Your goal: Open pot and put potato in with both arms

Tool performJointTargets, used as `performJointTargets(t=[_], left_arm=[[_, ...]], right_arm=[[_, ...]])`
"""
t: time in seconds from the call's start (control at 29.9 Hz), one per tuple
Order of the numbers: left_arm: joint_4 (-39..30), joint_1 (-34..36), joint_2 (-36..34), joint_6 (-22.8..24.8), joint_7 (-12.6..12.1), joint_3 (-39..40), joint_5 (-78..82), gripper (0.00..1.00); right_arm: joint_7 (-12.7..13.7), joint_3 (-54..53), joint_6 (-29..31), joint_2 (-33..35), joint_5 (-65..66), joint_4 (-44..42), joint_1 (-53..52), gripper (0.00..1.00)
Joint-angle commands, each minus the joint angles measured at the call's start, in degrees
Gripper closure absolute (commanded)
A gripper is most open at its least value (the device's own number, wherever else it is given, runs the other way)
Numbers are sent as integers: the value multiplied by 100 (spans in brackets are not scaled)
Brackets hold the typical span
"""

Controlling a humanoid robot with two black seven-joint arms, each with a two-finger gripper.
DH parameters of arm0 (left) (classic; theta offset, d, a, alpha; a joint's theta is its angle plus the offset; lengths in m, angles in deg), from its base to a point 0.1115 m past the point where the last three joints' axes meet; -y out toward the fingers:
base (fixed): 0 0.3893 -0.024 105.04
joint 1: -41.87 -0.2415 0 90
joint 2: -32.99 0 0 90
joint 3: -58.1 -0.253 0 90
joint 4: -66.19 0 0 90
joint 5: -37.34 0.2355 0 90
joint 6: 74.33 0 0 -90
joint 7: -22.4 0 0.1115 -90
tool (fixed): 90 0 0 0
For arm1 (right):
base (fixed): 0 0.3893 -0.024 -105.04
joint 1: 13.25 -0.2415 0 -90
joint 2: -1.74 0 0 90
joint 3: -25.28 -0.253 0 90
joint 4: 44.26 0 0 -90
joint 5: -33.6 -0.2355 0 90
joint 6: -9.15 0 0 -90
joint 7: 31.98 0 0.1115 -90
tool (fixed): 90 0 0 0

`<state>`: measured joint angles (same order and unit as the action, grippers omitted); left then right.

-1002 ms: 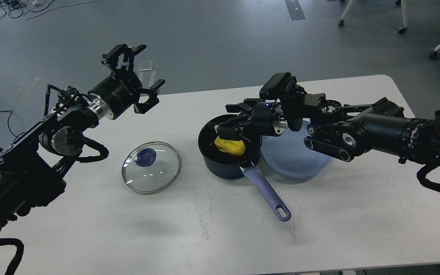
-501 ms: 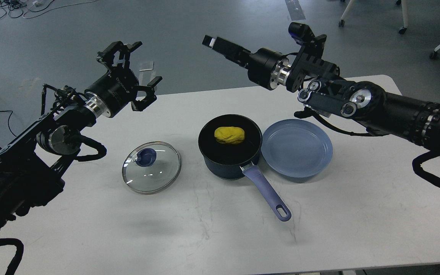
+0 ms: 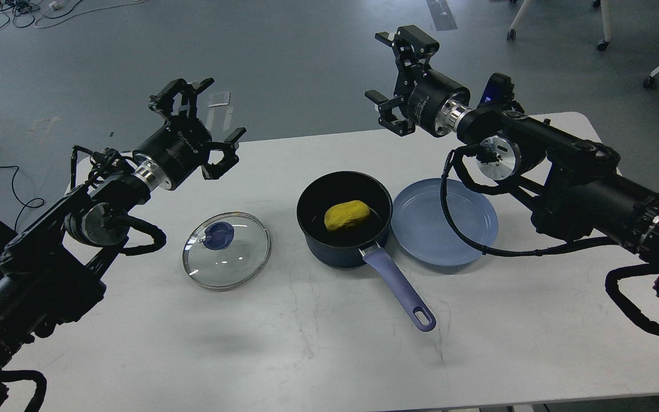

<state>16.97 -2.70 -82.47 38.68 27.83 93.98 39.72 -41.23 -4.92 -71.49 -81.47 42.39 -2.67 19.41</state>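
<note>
Sitting inside the open pot (image 3: pixel 344 229), potato (image 3: pixel 346 214); glass lid (image 3: pixel 226 250) off on table (image 3: pixel 306 343); left gripper (image 3: pixel 201 129) and right gripper (image 3: pixel 398 80) raised, splayed, empty, so task looks complete

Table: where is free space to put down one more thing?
Bare table lies along the near edge, in front of the glass lid and beside the pot handle. Crowded: the middle row, where pot and blue plate touch.
</note>
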Motion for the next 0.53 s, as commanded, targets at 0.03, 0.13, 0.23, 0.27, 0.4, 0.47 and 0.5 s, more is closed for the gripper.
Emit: performJointTargets(t=[0.03,0.13,0.23,0.27,0.4,0.47,0.5], left_arm=[[0,-61,15,-16,-51,7,-71,2],[0,-69,6,-7,-95,7,-80,2],[-9,-104,6,-25,-104,7,-80,2],[-9,-105,6,-25,-104,7,-80,2],[-184,-166,-11,-60,-104,7,-106,2],[-273,-254,-38,-69,-104,7,-115,2],[-343,-306,-55,-69,-95,16,-115,2]], right_arm=[[81,-83,-101,-108,0,-38,48,0],[29,-39,-390,-178,8,-125,48,0],[20,32,-374,-187,9,-108,66,0],[19,32,-374,-187,9,-108,66,0],[11,41,-365,-187,9,-56,101,0],[2,41,-347,-179,9,-55,118,0],[2,23,-347,-179,9,-47,118,0]])
